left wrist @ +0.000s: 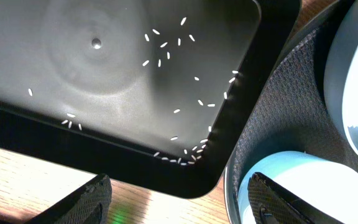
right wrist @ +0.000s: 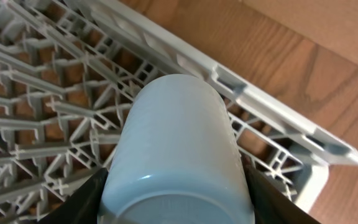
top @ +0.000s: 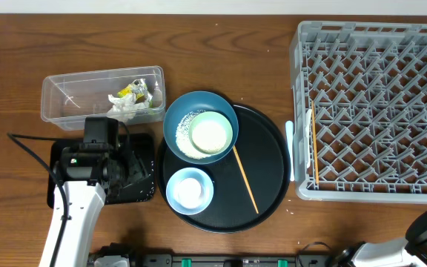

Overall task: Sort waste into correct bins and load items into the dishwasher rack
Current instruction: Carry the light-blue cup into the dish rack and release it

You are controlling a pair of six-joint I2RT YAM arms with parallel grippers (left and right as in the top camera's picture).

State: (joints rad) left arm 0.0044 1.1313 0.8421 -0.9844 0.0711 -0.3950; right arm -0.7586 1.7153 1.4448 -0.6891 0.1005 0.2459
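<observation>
- From above we see the left gripper (left wrist: pixel 180 190) poised over the flat black tray (top: pixel 141 184), its jaws spread wide with nothing between them.
- The left wrist view shows white rice grains (left wrist: pixel 166 53) scattered across that tray, thickest along its near corner.
- The right gripper (right wrist: pixel 176 208) clasps the white cup (right wrist: pixel 179 143) by its sides, over a corner of the grey dishwasher rack (right wrist: pixel 42 106).
- The clear tub (top: pixel 65 96) sits at the back left of the table (top: pixel 221 52), holding crumpled napkins (top: pixel 124 110) and the yellow-green wrapper (top: pixel 136 90).
- On the round black tray (top: pixel 269 148), the dark blue bowl (top: pixel 180 111) carries more grains and has the pale green bowl (top: pixel 212 133) nested inside it.
- The light blue bowl (top: pixel 190 190) stands just in front of them on the same tray.
- One chopstick (top: pixel 245 178) lies slanted across the round tray; a second chopstick (top: pixel 313 144) rests in the rack near its left wall.
- The white spoon (top: pixel 290 148) lies on the table between the round tray and the rack.
</observation>
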